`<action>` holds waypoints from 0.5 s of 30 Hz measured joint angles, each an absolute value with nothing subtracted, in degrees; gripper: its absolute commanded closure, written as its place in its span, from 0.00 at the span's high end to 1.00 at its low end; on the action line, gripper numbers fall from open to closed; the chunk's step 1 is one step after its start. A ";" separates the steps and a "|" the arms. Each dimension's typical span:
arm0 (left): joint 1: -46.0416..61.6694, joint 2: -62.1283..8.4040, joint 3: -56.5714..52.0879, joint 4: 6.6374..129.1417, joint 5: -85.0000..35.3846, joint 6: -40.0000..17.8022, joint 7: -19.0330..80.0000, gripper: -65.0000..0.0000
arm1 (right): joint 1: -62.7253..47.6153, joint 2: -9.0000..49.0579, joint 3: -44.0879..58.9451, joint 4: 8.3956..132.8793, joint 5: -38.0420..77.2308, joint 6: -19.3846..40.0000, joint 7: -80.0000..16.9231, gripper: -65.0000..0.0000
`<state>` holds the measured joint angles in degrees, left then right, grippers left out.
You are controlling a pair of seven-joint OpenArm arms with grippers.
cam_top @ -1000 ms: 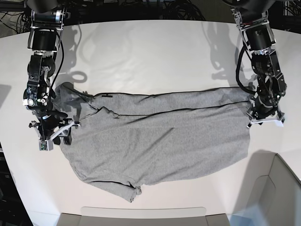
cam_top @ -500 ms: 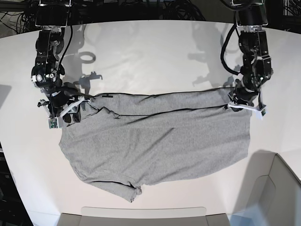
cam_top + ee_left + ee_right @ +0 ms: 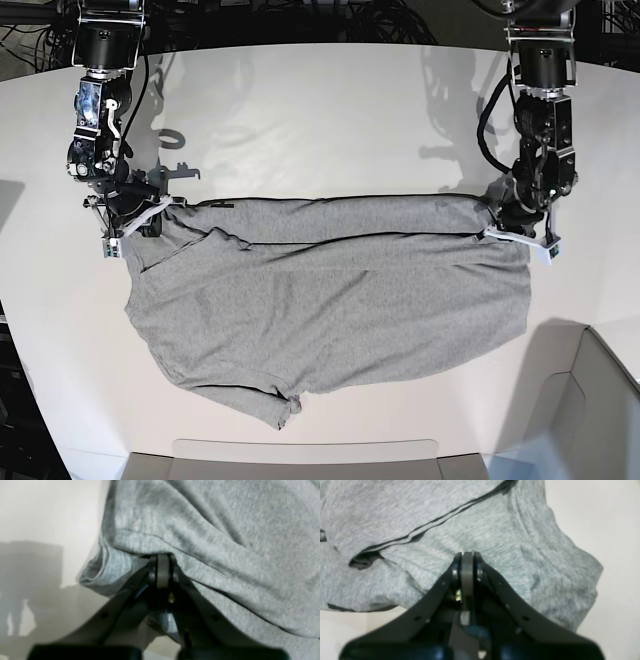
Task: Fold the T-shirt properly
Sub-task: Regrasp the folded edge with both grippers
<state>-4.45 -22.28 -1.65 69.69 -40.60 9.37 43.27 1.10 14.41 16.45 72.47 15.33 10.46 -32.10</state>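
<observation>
The heather-grey T-shirt (image 3: 340, 300) lies spread across the white table (image 3: 320, 120), its far edge folded over along a dark seam. My left gripper (image 3: 512, 228) is at the shirt's far right corner. In the left wrist view the left gripper (image 3: 162, 558) is shut, its tips tucked under a hem fold of the T-shirt (image 3: 225, 530). My right gripper (image 3: 135, 215) is at the far left corner by the sleeve. In the right wrist view the right gripper (image 3: 467, 554) is shut, with the T-shirt (image 3: 420, 517) puckering around its tips.
A grey bin (image 3: 590, 400) stands at the front right corner. A flat grey tray edge (image 3: 300, 455) runs along the front of the table. Dark cables hang behind the table's curved far edge.
Both arms moved toward the shirt's far corners, the right gripper going up from the lower sleeve and the left one inward. Both grippers went from open to shut on the fabric.
</observation>
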 measured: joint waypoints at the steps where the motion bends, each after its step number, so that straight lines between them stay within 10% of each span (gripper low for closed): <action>1: -4.43 -22.61 -1.58 69.41 -40.64 9.34 43.38 0.00 | 1.08 14.52 16.49 72.31 15.66 10.59 -31.68 0.01; 15: -1.72 -23.86 -1.50 69.87 -41.58 8.08 41.19 0.00 | -4.38 16.47 16.56 77.73 15.11 10.13 -31.73 0.02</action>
